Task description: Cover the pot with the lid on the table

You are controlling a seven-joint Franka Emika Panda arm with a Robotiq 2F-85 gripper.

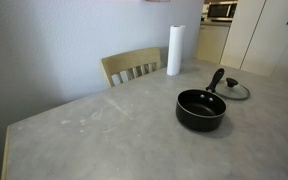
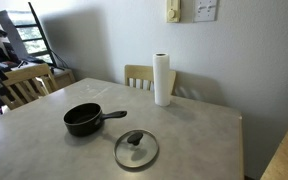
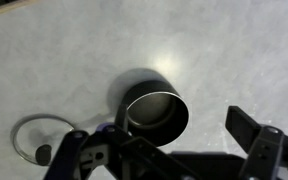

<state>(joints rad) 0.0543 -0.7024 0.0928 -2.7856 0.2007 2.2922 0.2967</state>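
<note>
**Lid not yet picked up: I line up on the knob first**

My gripper (image 3: 162, 145) hangs high over the table (image 3: 219, 50), jaws spread wide and holding nothing. The pot (image 3: 156, 112) sits straight below me, framed in the gap between my two fingers, open and uncovered, its dark inside empty. The lid (image 3: 32, 136) is not between my jaws. It lies flat on the table outside them, beyond the finger at the left of the wrist view, which hides part of its rim. Its small dark knob (image 3: 44, 153) shows just beside that finger.

In both exterior views the lid (image 2: 136, 149) rests close to the pot (image 2: 82, 119), near the end of the long handle (image 2: 111, 115), but not touching the pan's bowl. I am out of frame only in the second.

I judge the task to be at its very start: the reach for the lid. I am centred on the wrong thing, so the next move means sliding sideways until the knob lies midway between my fingers, then coming straight down and closing on it. The knob is small and the glass around it is slick, so I need to be well centred before I close. The handle lies near my path and wants clearance.
</note>
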